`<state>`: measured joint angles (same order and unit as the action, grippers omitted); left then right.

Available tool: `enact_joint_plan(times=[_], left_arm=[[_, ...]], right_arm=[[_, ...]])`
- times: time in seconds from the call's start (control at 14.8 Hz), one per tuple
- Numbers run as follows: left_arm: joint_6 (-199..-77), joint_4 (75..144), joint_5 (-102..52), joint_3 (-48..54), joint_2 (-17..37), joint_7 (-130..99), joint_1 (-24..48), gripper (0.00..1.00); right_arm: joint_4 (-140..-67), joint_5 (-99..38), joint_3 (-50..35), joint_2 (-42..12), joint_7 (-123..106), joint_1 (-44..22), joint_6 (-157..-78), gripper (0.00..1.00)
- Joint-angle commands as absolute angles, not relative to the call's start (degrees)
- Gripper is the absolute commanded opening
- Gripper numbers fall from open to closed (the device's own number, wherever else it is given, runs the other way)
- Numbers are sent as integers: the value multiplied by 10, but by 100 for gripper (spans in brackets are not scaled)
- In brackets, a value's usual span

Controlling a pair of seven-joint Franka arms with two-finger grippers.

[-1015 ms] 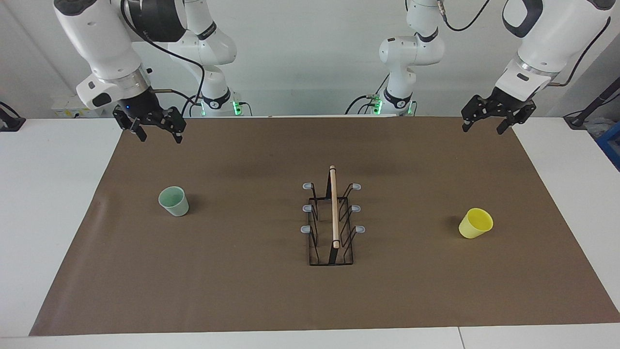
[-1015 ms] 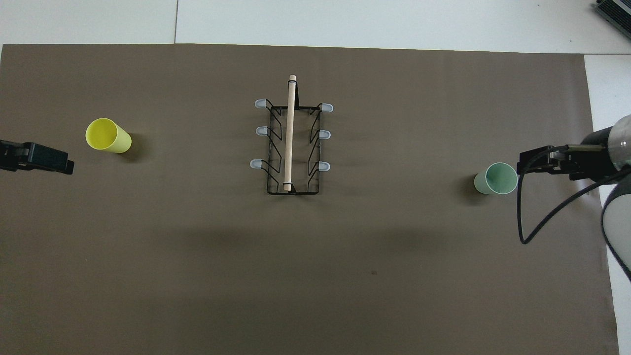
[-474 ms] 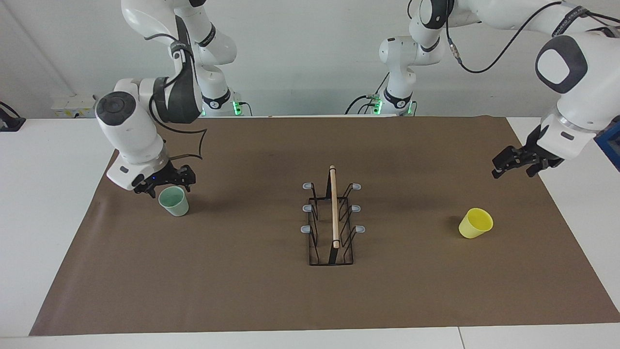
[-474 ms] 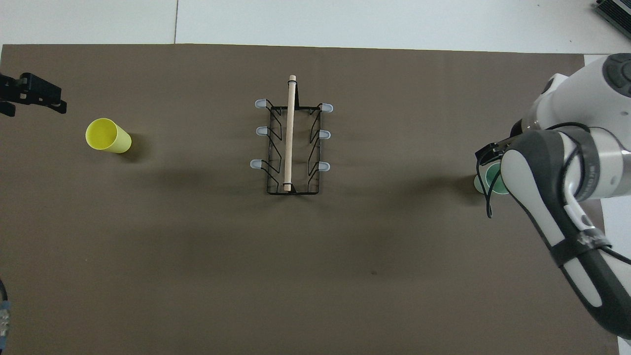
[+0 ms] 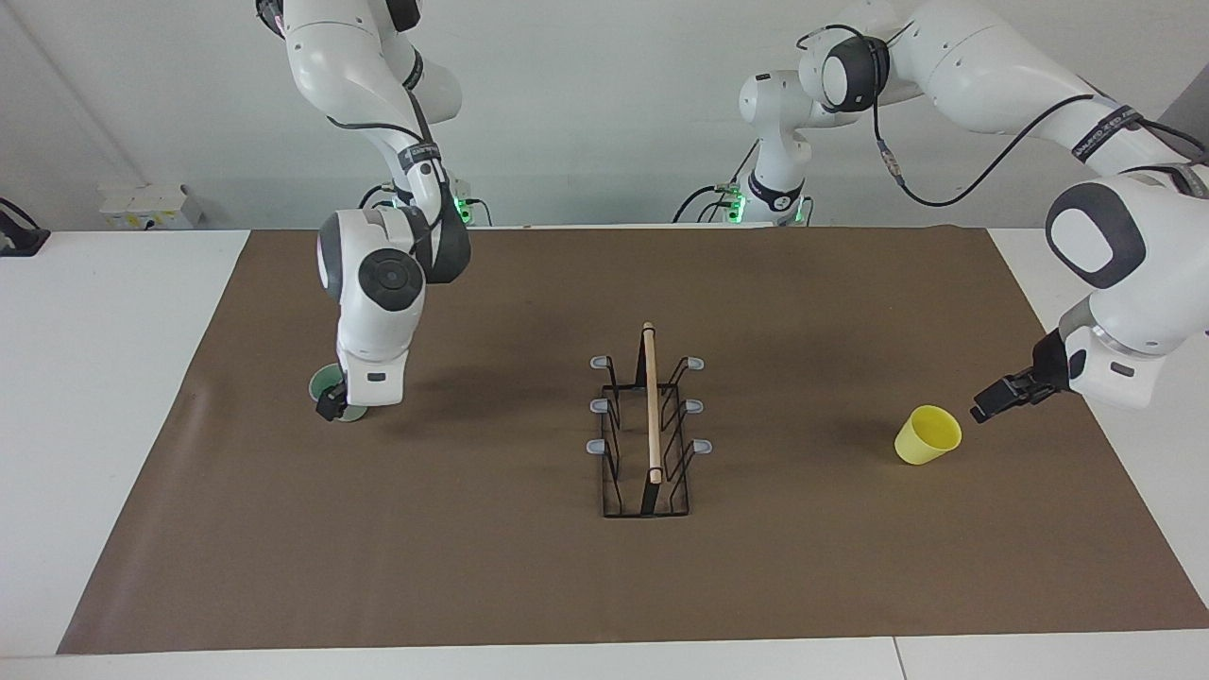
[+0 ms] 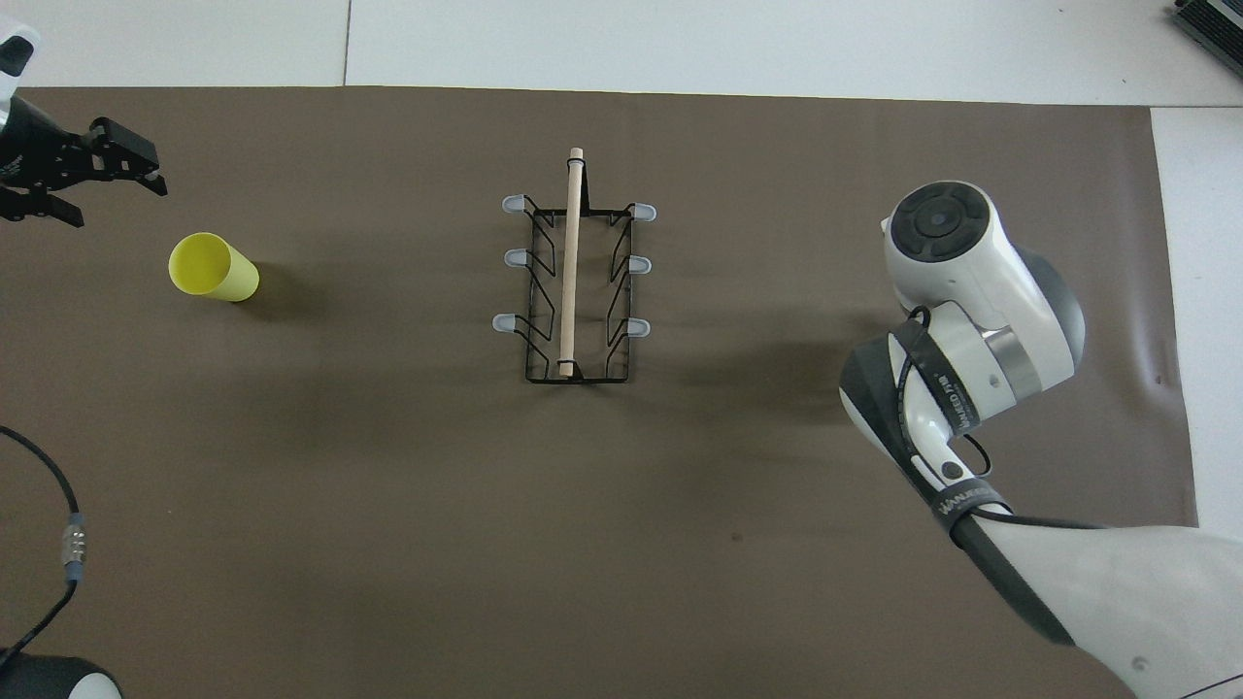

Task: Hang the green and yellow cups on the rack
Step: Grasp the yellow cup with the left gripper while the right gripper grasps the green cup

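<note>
While right pincer, grip unclear, hides mint cup, left pincer gapes empty beside glossy tapered yellow cup.

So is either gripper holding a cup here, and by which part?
The left gripper holds nothing; it sits beside the yellow cup. The right gripper is down at the green cup, but the wrist hides any grip: cannot tell.

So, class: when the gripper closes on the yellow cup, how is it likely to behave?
The yellow cup looks like thin plastic, so it is probably light and may flex if squeezed. It stands upright on its narrower base with nothing beside it, so a sideways nudge from the left gripper could slide or tip it. Tipped, its taper would probably make it roll in a curve.
</note>
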<state>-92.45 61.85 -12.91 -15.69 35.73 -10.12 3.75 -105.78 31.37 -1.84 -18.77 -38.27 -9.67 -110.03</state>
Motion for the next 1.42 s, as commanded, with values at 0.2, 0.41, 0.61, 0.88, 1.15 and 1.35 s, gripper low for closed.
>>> enact_joint_plan(times=[0.2, 0.41, 0.61, 0.88, 1.15, 1.35], left_arm=[[-936, 571, -226, -190, 453, -317, 24, 100], [-959, 571, -279, -188, 480, -413, -2, 100], [-987, 591, -301, -189, 485, -446, -12, 100], [-1016, 624, -330, -192, 479, -502, -12, 100], [-1029, 681, -379, -199, 453, -511, -16, 100], [-1050, 759, -431, -205, 419, -524, -13, 100]], right_arm=[[-1155, 512, -19, -184, -403, -145, -1131, 100], [-1193, 604, -19, -182, -399, -146, -1139, 100], [-1216, 623, -18, -178, -399, -145, -1155, 100], [-1258, 686, -18, -165, -370, -128, -1183, 100], [-1259, 706, -18, -168, -369, -107, -1200, 100], [-1260, 712, -18, -167, -369, -105, -1208, 100]])
